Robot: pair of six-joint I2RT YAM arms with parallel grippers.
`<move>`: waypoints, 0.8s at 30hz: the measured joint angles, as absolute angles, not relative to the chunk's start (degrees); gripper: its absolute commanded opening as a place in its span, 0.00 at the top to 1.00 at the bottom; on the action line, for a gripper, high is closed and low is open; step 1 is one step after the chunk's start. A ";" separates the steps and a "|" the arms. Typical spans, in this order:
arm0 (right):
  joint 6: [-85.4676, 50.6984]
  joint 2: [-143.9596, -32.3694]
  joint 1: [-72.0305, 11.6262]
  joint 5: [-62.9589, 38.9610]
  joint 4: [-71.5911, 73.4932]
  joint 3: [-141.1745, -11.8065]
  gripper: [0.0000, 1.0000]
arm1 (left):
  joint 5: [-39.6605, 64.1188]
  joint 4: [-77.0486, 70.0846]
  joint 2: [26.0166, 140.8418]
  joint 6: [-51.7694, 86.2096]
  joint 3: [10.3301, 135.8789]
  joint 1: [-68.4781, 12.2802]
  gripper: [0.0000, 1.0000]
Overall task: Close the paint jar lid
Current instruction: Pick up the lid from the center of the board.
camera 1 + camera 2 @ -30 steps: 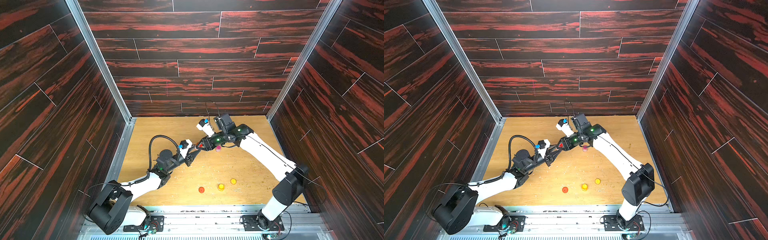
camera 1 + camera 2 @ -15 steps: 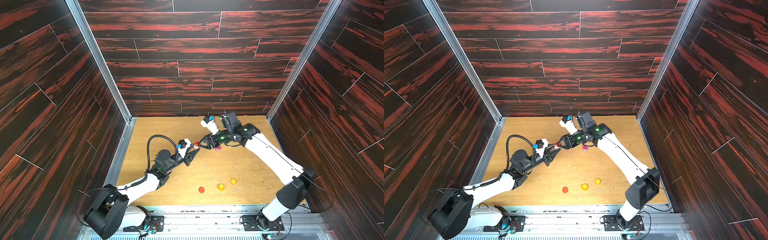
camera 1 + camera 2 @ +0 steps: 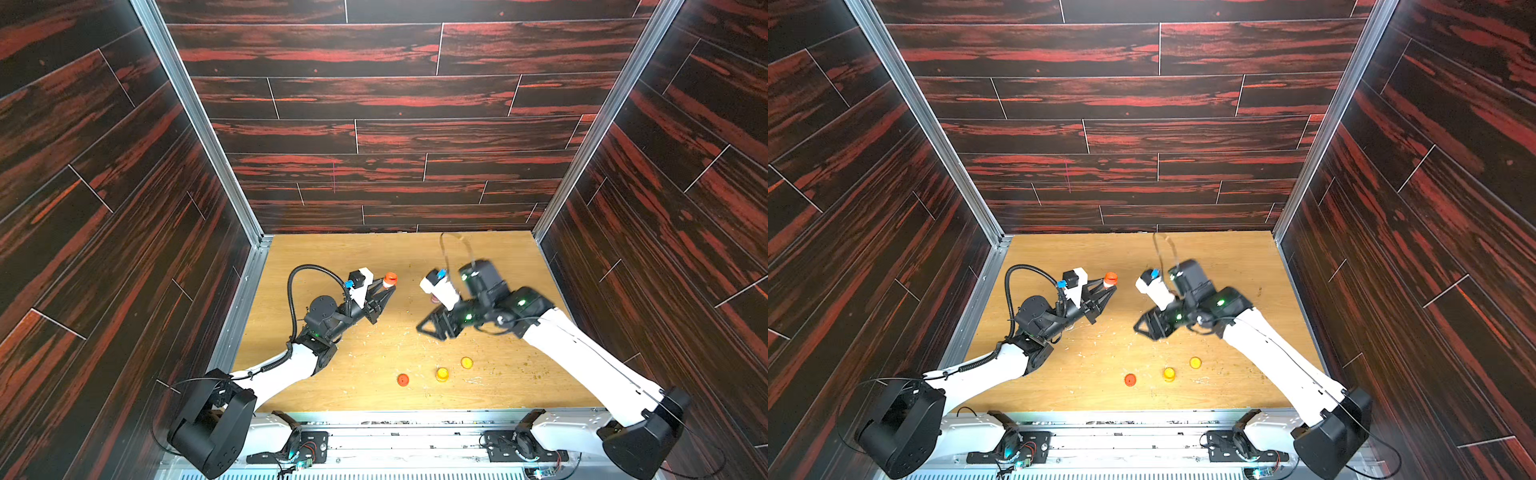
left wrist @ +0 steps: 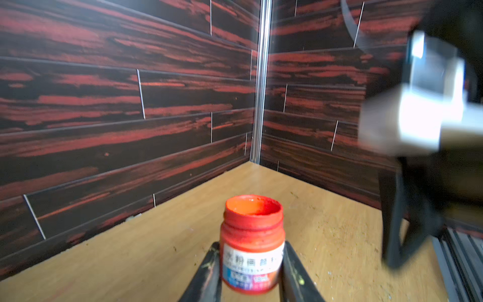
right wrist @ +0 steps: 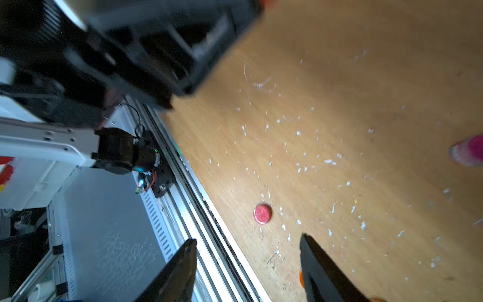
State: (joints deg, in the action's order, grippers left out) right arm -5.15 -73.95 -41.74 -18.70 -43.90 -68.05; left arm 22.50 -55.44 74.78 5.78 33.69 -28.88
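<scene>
Held orange paint jar (image 4: 252, 235) in left gripper (image 3: 384, 291), clenched on the label, jar upright, mouth uncovered, left of tabletop (image 3: 357, 390) middle. Found red lid (image 3: 402, 379) lying flat near front edge, well apart from the jar. Had right gripper (image 5: 248, 243) released and empty above the tabletop, right of middle. Noted yellow jar (image 3: 442, 374) just right of the red lid, yellow lid (image 3: 467, 363) near it. Spotted pink jar (image 5: 470, 151) blurred, partly cut off in right wrist view.
</scene>
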 measured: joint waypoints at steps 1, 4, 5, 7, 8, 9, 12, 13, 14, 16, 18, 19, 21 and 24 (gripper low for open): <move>-5.63 -74.08 -43.22 -17.89 -43.55 -65.84 0.35 | 22.50 -55.75 74.67 6.13 33.93 -28.71 0.66; -7.38 -75.64 -48.69 -15.18 -41.67 -59.44 0.35 | 22.48 -56.45 73.93 7.42 34.22 -28.03 0.66; -7.97 -76.84 -50.52 -14.17 -41.12 -58.08 0.35 | 22.48 -56.62 73.65 7.84 34.24 -27.81 0.66; -8.73 -79.72 -53.32 -12.08 -39.94 -56.99 0.35 | 22.48 -56.64 73.08 8.43 34.28 -27.44 0.66; -9.10 -81.34 -54.48 -11.03 -39.13 -56.82 0.35 | 22.48 -56.64 72.82 8.64 34.30 -27.29 0.66; -9.37 -83.02 -55.48 -9.98 -38.41 -56.82 0.35 | 22.50 -56.62 72.49 8.84 34.33 -27.18 0.66; -9.65 -86.54 -57.32 -7.57 -36.36 -56.95 0.35 | 22.48 -56.31 71.53 9.08 34.35 -26.94 0.66; -9.67 -87.48 -57.69 -6.79 -35.99 -57.14 0.36 | 22.48 -56.12 71.18 9.06 34.35 -26.94 0.66; -9.67 -88.68 -58.04 -5.89 -35.73 -57.60 0.36 | 22.46 -55.88 70.76 9.06 34.35 -26.89 0.66; -9.65 -90.74 -58.74 -4.36 -35.11 -58.43 0.36 | 22.46 -55.31 70.00 9.06 34.35 -26.81 0.66; -9.65 -92.36 -59.64 -3.07 -34.85 -59.13 0.36 | 22.46 -54.76 69.32 9.02 34.35 -26.65 0.66; -9.63 -93.27 -60.23 -2.31 -34.85 -59.57 0.36 | 22.44 -54.35 68.93 8.99 34.35 -26.61 0.66; -9.65 -94.61 -61.19 -1.30 -34.83 -60.16 0.36 | 22.44 -53.91 68.36 8.93 34.35 -26.57 0.67; -9.65 -96.55 -62.15 0.25 -34.87 -61.06 0.38 | 22.39 -53.39 67.75 8.86 34.35 -26.48 0.67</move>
State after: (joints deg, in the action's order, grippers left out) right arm -9.65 -96.55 -62.15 0.25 -34.87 -61.06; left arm 22.39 -53.39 67.75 8.86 34.35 -26.48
